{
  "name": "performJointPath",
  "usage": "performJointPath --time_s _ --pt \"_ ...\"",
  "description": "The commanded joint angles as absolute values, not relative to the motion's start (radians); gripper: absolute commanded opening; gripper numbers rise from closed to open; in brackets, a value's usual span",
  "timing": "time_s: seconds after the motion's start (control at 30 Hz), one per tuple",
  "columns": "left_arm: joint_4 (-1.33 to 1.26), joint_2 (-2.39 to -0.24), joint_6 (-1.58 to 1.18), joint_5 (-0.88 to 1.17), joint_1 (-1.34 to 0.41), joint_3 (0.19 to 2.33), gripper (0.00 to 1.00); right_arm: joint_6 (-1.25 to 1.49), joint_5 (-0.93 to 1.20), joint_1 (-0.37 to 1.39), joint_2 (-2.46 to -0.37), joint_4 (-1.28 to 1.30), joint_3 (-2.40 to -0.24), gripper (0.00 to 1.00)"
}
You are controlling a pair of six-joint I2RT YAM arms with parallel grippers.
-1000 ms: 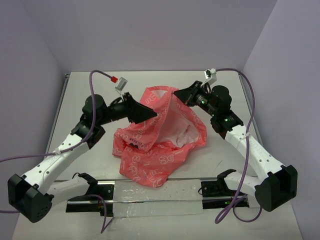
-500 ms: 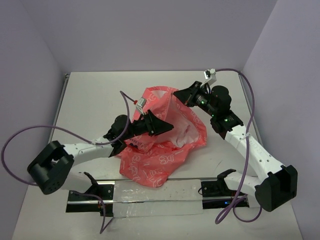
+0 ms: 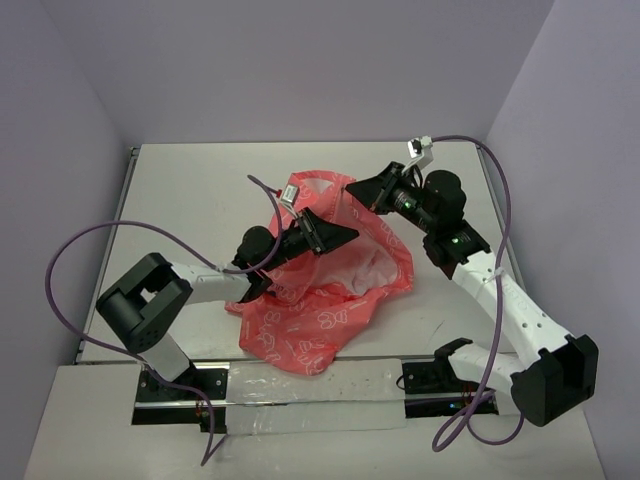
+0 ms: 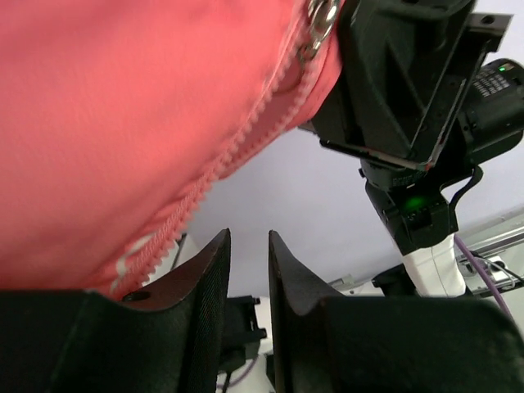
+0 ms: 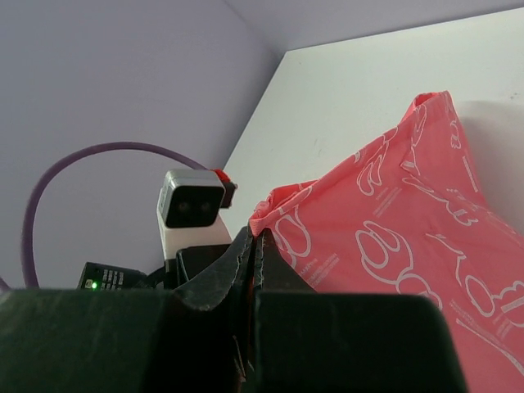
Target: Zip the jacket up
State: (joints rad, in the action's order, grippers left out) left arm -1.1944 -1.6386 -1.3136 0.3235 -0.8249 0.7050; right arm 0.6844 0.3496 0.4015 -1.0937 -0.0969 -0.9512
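The jacket (image 3: pixel 300 330) lies crumpled at the centre of the surface (image 3: pixel 190 190) in the overhead view. It is coral-pink with white outline motifs, and its white lining (image 3: pixel 362 258) shows at centre right. Its upper edge is raised toward the upper right of the frame. There the right tool (image 3: pixel 358 190) has its fingers pressed together on the fabric edge, and the right wrist view shows pink cloth running into the closed fingers.

The left tool (image 3: pixel 342 236) reaches in from the left over the middle of the jacket, below and left of the right tool. In the left wrist view its two fingers (image 4: pixel 205 282) stand a narrow gap apart with only pale background between them, gripping nothing. Above them a row of pink zipper teeth (image 4: pixel 237 151) runs diagonally up to a metal zipper pull (image 4: pixel 321 18) at the top edge. The pull appears to sit just beside the right tool's black body, though contact is hard to make out.
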Motion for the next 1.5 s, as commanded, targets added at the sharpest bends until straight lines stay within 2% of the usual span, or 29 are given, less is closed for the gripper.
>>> performJointPath --time_s 0.0,0.2,0.7,0.8,1.03,1.3,1.47 --pt "-1.351 -1.629 -1.230 0.274 -0.797 0.752 0.32 0.698 0.385 0.403 -1.029 -0.159 -1.000 0.00" --pt "-1.456 -1.638 -1.268 0.307 -0.710 0.729 0.43 0.693 0.432 0.400 -1.028 -0.150 -1.008 0.00" --pt "-1.675 -1.741 -1.382 0.396 -0.667 0.817 0.37 0.712 0.520 0.399 -1.049 -0.170 -1.011 0.00" --pt "-1.712 -1.746 -1.410 0.390 -0.667 0.830 0.33 0.718 0.531 0.397 -1.052 -0.183 -1.003 0.00" --pt "-1.644 -1.666 -1.364 0.360 -0.666 0.803 0.30 0.742 0.562 0.379 -1.057 -0.198 -0.994 0.00" --pt "-1.276 -1.504 -1.213 0.260 -0.657 0.783 0.43 0.881 0.846 0.232 -1.130 -0.367 -0.957 0.00" --pt "-1.148 -1.438 -1.196 0.267 -0.663 0.802 0.42 0.847 0.920 0.230 -1.178 -0.325 -1.010 0.00"
